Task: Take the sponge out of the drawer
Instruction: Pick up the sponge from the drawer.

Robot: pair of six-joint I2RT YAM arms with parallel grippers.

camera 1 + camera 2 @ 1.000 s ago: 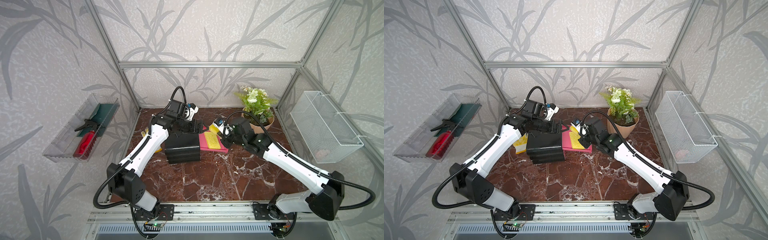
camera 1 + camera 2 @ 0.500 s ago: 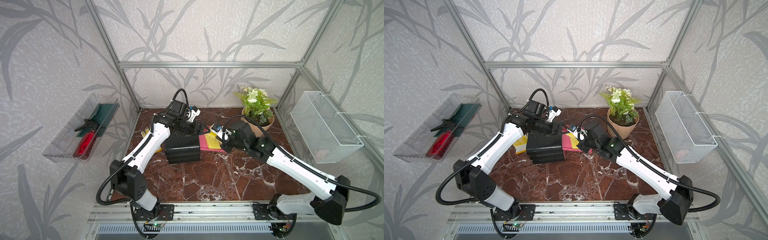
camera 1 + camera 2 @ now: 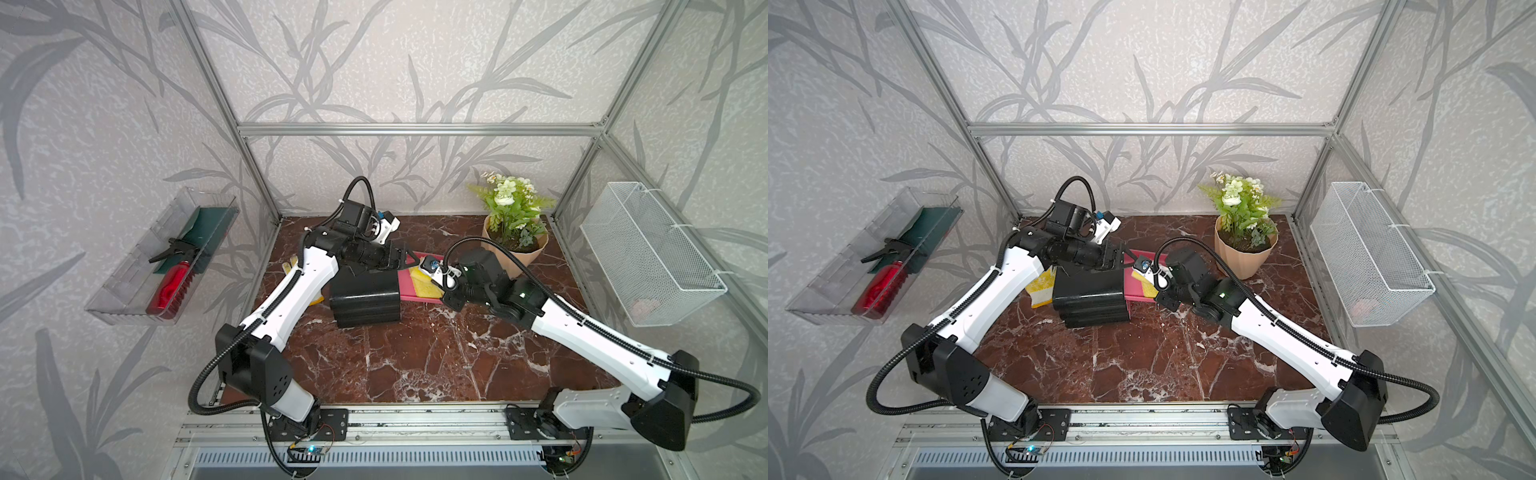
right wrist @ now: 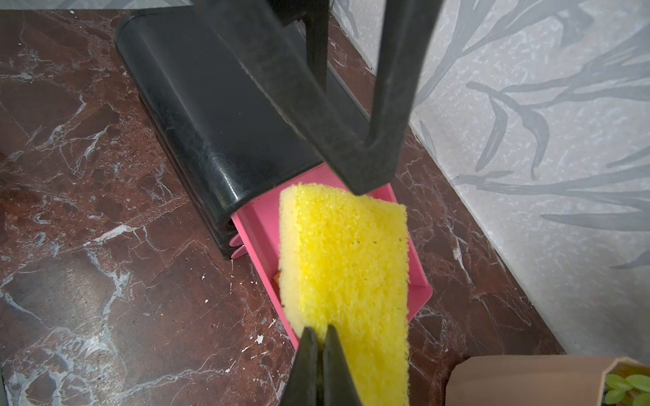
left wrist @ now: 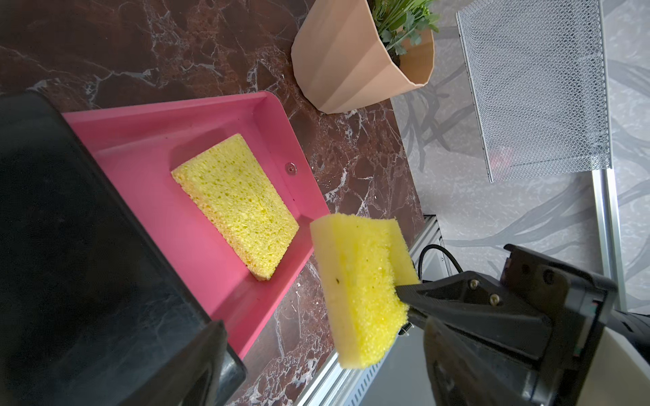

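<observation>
Right wrist view: the right gripper [image 4: 318, 337] has its fingers pinched almost together on one short edge of the yellow sponge [image 4: 344, 260], and the foam is squeezed at the bite. The sponge hangs in the air, clear of the floor of the pink drawer [image 4: 258, 235], over the drawer's outer end. In the left wrist view it touches nothing but those fingers.

A second sponge [image 5: 235, 207], flatter, lies on the drawer floor.

The left gripper [image 3: 409, 259] hovers at centre frame in both top views, where the drawer leaves the black cabinet [image 3: 365, 299]. Its fingers are spread wide and hold nothing. One finger [image 5: 211, 355] sits close to the cabinet top; contact cannot be confirmed.

Surface: a dark red marble table [image 3: 415, 361] with white veins and a few pale crumbs near the drawer. A yellow cloth [image 3: 1042, 286] lies just beside the cabinet, partly hidden by the left arm. A plant pot [image 3: 515, 249] stands right of centre, near the back wall and apart from the drawer.

Room: grey leaf-patterned walls inside an aluminium frame [image 3: 415, 129]. A clear tray [image 3: 124, 299] hangs at the left of the frame with a red item [image 3: 170, 286] in it. A white wire basket [image 3: 648, 257] hangs at the right.
</observation>
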